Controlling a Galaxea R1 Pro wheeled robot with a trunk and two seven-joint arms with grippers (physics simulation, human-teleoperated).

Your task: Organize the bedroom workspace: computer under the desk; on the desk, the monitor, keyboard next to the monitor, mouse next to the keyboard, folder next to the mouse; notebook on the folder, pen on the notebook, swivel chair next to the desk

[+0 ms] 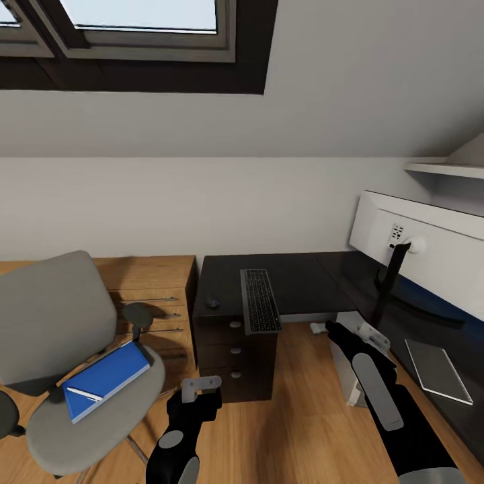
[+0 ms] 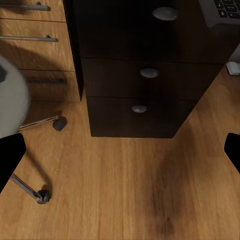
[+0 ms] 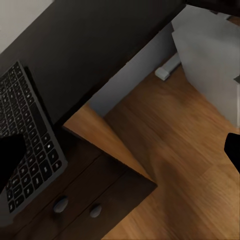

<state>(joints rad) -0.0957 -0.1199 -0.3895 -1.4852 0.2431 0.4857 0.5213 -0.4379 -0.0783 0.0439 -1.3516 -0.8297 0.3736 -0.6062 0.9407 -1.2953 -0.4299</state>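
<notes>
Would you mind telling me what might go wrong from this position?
The keyboard overhangs the desk's front edge, so a nudge could tip it off. The pen lies loose on the blue folder on the swivel chair and may roll off when that is lifted.

My desk (image 1: 302,282) looks like dark, glossy wood, its drawers carrying smooth metal knobs (image 2: 149,73). The floor (image 1: 296,417) is warm planked wood with a soft sheen. At lower left, the chair (image 1: 60,336) wears matt grey cloth, under a smooth blue folder (image 1: 107,376). My arms (image 1: 403,430) gleam black plastic.
</notes>
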